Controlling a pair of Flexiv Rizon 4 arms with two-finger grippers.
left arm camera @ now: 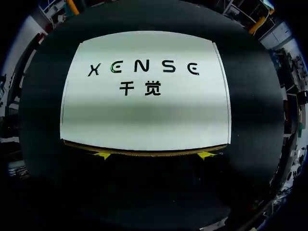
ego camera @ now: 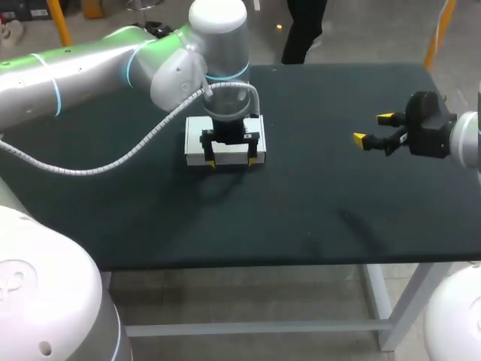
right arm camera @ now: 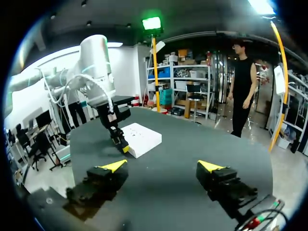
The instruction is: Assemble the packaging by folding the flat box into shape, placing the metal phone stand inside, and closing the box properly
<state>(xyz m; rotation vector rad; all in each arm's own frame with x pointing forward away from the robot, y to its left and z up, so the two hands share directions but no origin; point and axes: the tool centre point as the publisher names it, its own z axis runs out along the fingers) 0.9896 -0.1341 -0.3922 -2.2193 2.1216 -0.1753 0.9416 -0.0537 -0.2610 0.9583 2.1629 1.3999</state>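
**A:** Where does the box sit?

**B:** The box [ego camera: 195, 143] lies flat on the tabletop [ego camera: 316, 203], left of the middle and towards the far side. It is a low white rectangular carton with a smooth, matt lid, crisp straight edges and dark print across the top. In the left wrist view a thin brown line of raw cardboard shows along its near edge.

**A:** And the tabletop itself?

**B:** It is dark, dull and cloth-like, with no shine.

**A:** What is the left gripper doing?

**B:** The left gripper [ego camera: 232, 162] points straight down over the near long edge of the box. Its two yellow tips stand wide apart, both on that same side, just at the edge. I cannot tell whether they touch the cardboard. Nothing is clamped between them.

**A:** The arm above it?

**B:** The left arm [ego camera: 90, 71] is glossy silver-white with rounded joints, and a ribbed grey hose [ego camera: 113, 162] loops down beside it.

**A:** And the right side?

**B:** The right gripper [ego camera: 373, 128] hangs above the tabletop at the right, well apart from the box. Its blocky black fingers, capped with yellow wedge tips, are spread wide and hold nothing.
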